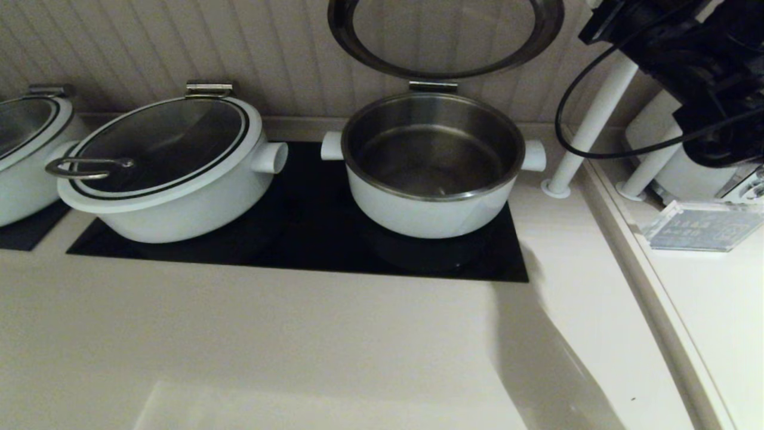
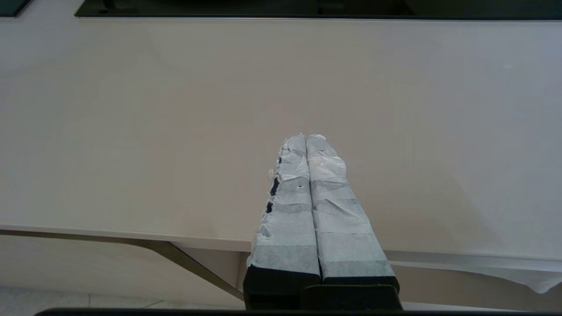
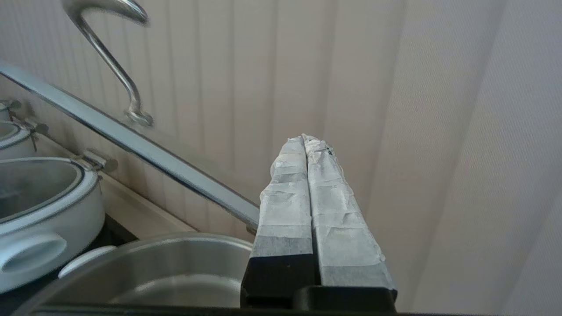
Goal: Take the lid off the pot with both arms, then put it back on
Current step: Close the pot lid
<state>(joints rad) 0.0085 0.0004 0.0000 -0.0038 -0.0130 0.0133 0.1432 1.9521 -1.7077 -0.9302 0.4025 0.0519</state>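
Note:
The white pot (image 1: 430,209) with a steel inner bowl and two stubby side handles stands open on the black cooktop (image 1: 298,239). Its glass lid (image 1: 444,65) stands upright behind it against the wall, on a hinge. In the right wrist view the lid's edge (image 3: 131,145) and steel handle (image 3: 109,61) show above the pot's bowl (image 3: 175,272). My right gripper (image 3: 304,138) is shut and empty, raised to the right of the lid; its arm (image 1: 704,65) is at the upper right. My left gripper (image 2: 306,137) is shut and empty over the counter's front edge, out of the head view.
A wider white pot with a loop-handled lid (image 1: 161,161) stands left of the open pot, and another pot (image 1: 24,143) at the far left. Two white posts (image 1: 588,131) and a clear plastic sign (image 1: 701,227) stand at the right. The beige counter (image 1: 298,346) lies in front.

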